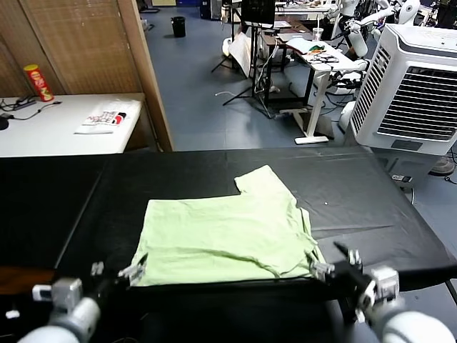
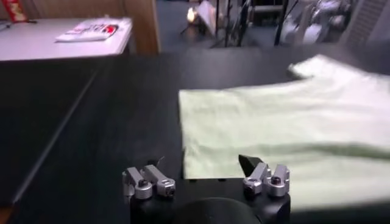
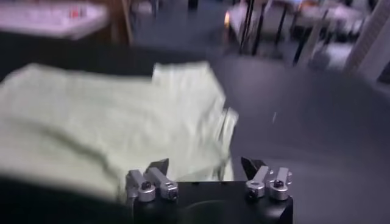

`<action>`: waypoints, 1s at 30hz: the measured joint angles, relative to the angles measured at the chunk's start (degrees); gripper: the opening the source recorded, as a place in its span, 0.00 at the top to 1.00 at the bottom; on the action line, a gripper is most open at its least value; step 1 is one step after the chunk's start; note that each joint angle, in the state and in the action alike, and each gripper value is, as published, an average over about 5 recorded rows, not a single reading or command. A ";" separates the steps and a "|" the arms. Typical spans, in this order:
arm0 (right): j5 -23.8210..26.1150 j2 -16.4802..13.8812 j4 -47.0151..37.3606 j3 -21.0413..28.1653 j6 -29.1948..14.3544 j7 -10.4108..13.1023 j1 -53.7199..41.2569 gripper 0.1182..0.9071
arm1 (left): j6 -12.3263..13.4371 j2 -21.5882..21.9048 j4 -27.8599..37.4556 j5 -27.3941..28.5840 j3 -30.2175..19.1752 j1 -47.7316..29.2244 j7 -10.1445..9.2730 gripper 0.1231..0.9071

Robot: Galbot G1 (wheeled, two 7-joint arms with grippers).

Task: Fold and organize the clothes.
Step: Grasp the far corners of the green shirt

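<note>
Head view: black surface [image 1: 357, 186], pale green shirt [image 1: 228, 236] lying partly folded; left gripper [image 1: 118, 271] and right gripper [image 1: 335, 266] at near corners. Wrist views: fingers spread, empty. Best pinch both hem corners evenly, lift together.

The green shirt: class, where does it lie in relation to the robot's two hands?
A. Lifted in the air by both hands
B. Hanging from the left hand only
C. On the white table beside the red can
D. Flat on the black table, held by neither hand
D: the green shirt lies flat on the black table, with the left hand and right hand open at its near edge, gripping nothing.
</note>
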State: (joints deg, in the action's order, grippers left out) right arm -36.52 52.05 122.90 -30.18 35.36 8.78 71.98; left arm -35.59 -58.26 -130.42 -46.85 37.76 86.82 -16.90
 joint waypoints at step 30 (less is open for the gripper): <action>2.45 18.69 -55.16 28.33 3.87 -1.51 -46.99 0.14 | -5.62 0.71 36.43 -3.57 -19.51 -37.38 1.30 0.14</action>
State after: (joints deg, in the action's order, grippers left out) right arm -34.07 70.74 67.74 -1.85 39.23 7.28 25.00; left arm -41.22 -57.55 -94.00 -50.43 18.25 49.43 -15.60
